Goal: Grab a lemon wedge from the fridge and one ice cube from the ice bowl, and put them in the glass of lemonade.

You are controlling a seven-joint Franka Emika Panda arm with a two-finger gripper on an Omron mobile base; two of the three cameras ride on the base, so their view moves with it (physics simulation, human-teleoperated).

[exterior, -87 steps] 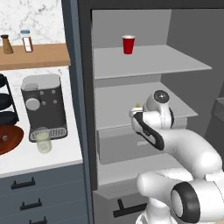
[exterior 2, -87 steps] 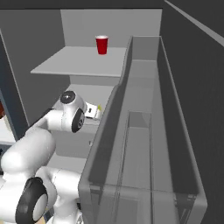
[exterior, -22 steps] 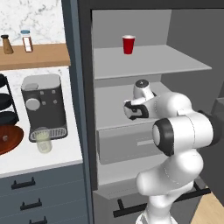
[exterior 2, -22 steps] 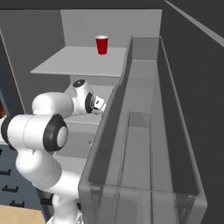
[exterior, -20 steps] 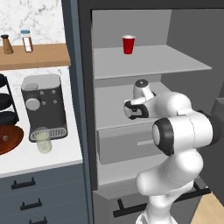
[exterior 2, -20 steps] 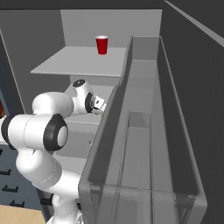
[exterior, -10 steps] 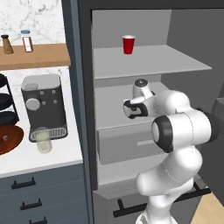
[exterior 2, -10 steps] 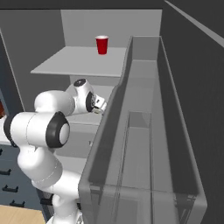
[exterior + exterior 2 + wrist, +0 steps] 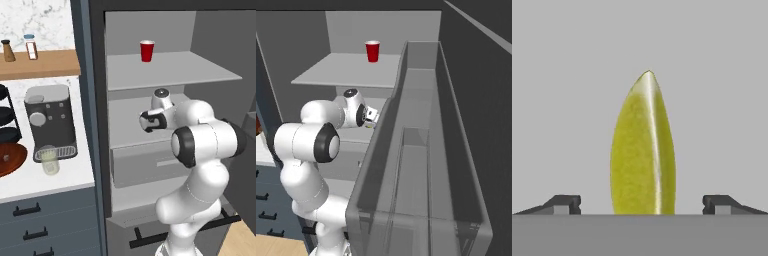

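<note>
Lemon wedge stands centre frame in the hand view, on the pale grey fridge shelf, squarely between the gripper's two dark tips. Jaws spread wide, apart from the wedge on both sides. In the left base view the hand sits mid-frame inside the fridge, having crept further left over the last second. Judgement: approach nearly lined up; closing comes next. Glass of lemonade waits lower left, by the coffee machine.
</note>
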